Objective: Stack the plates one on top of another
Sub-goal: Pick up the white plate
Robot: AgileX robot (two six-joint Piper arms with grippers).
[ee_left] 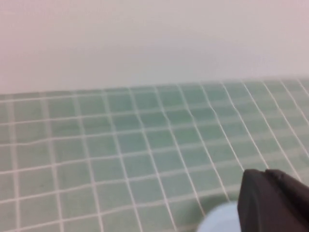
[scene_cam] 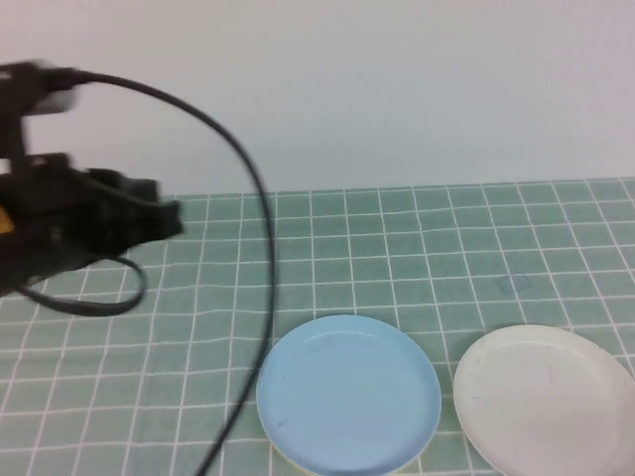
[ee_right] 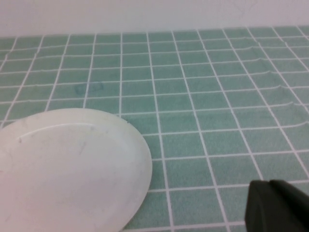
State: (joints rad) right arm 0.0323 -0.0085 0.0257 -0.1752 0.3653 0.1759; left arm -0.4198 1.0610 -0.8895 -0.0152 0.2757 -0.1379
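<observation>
While the left claw [scene_cam: 169, 220] hangs shut and empty above the far left of the green tiled surface [scene_cam: 417, 238], the round light blue plastic plate [scene_cam: 348, 395] lies forward and to its right, near the front edge. A thin yellow sliver shows under that plate's front rim, which I take for the yellow plate already beneath it, though little of it shows. Beside it on the right, apart by a narrow gap, sits the round white plastic plate [scene_cam: 541, 402]. The right claw [ee_right: 277, 205] is out of the high view; its wrist view shows it closed, holding nothing, near the white plate, so the right arm looks nearer. A black cable [scene_cam: 260, 228] loops over the surface left of the blue plate.
</observation>
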